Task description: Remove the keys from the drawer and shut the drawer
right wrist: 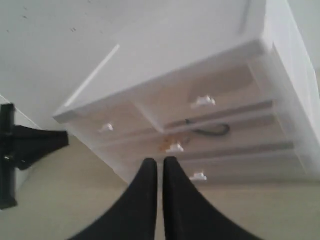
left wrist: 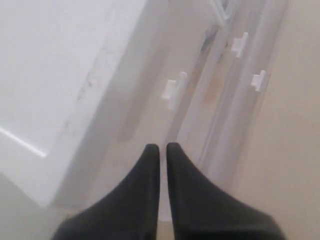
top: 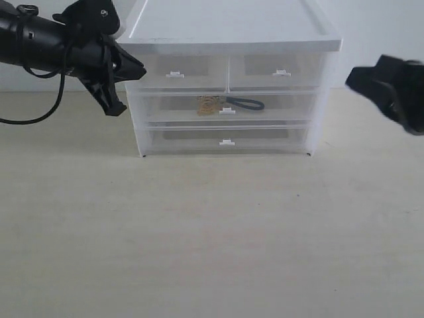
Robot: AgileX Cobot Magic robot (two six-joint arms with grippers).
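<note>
Pressed together on nothing, both pairs of jaws: left gripper [left wrist: 163, 150] just beside the upper left corner of the cabinet [top: 225, 26], right gripper [right wrist: 160, 165] well off to its right. Further out, keys [top: 212, 105] lying inside the drawer [top: 285, 106], seen through its closed front, just behind the tab [top: 227, 111]. Likely to slip off so small a tab if pinched shallowly; could catch the lower drawer [top: 285, 136] instead, or drag the light-looking cabinet forward; might snag or drop the loose bunch when lifting by the strap [top: 246, 103]
</note>
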